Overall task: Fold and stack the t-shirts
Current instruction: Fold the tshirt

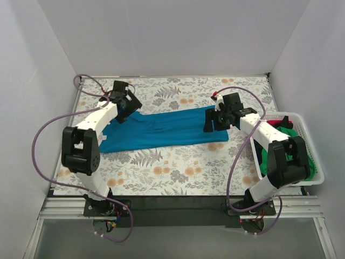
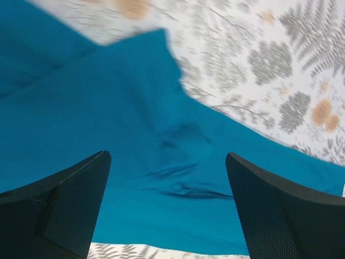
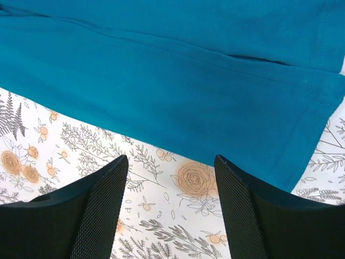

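Note:
A teal-blue t-shirt (image 1: 167, 129) lies folded into a long strip across the middle of the floral table cover. My left gripper (image 1: 125, 108) hovers over its left end. In the left wrist view, that gripper (image 2: 167, 156) is open, with wrinkled teal cloth (image 2: 161, 135) below the gap and nothing held. My right gripper (image 1: 214, 123) is at the shirt's right end. In the right wrist view it (image 3: 171, 161) is open over the bare floral cover, just short of the stitched hem (image 3: 226, 140). A green t-shirt (image 1: 262, 162) and a red one (image 1: 280, 125) lie in the basket.
A white slatted basket (image 1: 318, 174) stands at the right edge of the table, partly behind my right arm. White walls close in the left, back and right sides. The floral cover (image 1: 178, 167) shows in front of the teal shirt.

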